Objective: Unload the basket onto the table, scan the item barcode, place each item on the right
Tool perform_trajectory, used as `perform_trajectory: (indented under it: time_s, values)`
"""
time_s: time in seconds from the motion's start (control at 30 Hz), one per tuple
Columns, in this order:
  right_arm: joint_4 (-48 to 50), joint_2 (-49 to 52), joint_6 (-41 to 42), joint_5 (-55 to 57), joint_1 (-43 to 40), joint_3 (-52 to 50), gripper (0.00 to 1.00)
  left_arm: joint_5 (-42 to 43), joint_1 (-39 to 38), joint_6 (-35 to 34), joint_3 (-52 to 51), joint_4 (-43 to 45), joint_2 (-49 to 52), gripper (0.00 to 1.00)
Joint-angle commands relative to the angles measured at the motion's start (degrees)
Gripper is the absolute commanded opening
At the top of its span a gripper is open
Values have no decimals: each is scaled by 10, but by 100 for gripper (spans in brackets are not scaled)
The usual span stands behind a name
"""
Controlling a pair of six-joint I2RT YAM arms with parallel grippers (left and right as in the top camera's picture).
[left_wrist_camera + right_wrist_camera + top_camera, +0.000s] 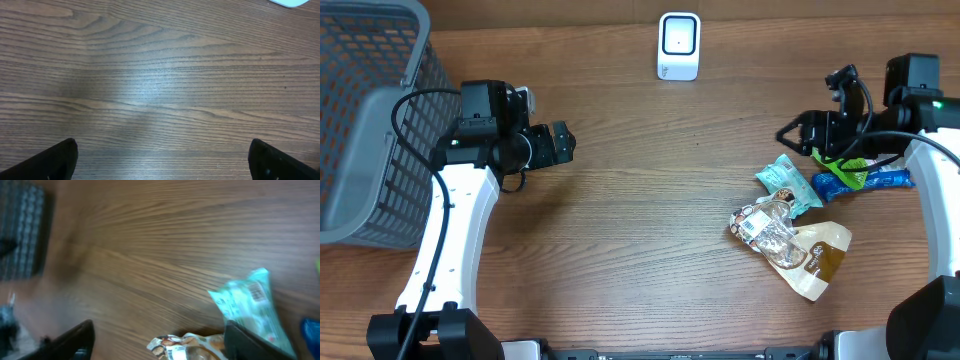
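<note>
Right wrist shows teal packet (243, 302) beside the jaws.

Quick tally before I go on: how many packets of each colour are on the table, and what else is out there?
Teal packet: 1
Blue packet: 1
Green packet: 1, partly hidden
Clear packet: 1
Tan pouch: 1
White scanner: 1
Grey basket: 1
Total: 7

No words or numbers are legible. The teal packet (247, 311), right side, bears a white label (258, 292), too blurred to read.
</note>
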Motion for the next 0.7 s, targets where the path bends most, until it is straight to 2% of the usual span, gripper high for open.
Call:
perform_trajectory:
  time_s: [0.0, 0.2, 0.3, 0.37, 0.43, 0.57, 0.67]
  values:
    - [9, -14, 0, -44, 13, 23, 100, 5, -4, 13, 12, 0, 0, 100]
    - [6, -63, 33, 37, 24, 45, 100, 32, -4, 4, 12, -7, 0, 100]
    - [-16, -102, 32, 73, 24, 45, 100, 112, -4, 76, 33, 10, -15, 100]
    - [-30, -121, 32, 89, 24, 45, 100, 110, -4, 95, 50, -5, -32, 100]
    - [-43, -145, 32, 108, 24, 45, 100, 104, -4, 135, 74, -38, -74, 100]
    - [-47, -178, 32, 115, 24, 45, 100, 90, -4, 162, 83, -64, -171, 100]
    - [-45, -203, 32, 149, 24, 45, 100, 90, -4, 218, 83, -93, -250, 100]
